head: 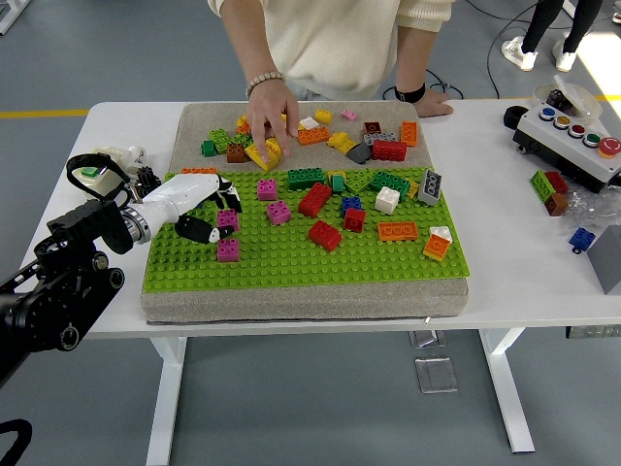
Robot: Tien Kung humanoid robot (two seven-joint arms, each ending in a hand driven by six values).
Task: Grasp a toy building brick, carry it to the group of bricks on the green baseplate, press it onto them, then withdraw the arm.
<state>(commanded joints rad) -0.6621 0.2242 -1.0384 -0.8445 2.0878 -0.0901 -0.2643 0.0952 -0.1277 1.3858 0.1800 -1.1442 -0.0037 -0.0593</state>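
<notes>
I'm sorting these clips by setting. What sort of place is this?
Probably a robotics lab or test room: a white table on a grey floor, a box with coloured push buttons, and a green baseplate of toy bricks set before the robot, with a person standing opposite.

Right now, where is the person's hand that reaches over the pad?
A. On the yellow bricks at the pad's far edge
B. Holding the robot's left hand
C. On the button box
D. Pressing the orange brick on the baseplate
A: the person's hand rests over the yellow bricks beyond the green baseplate, apart from the robot's left hand.
</notes>
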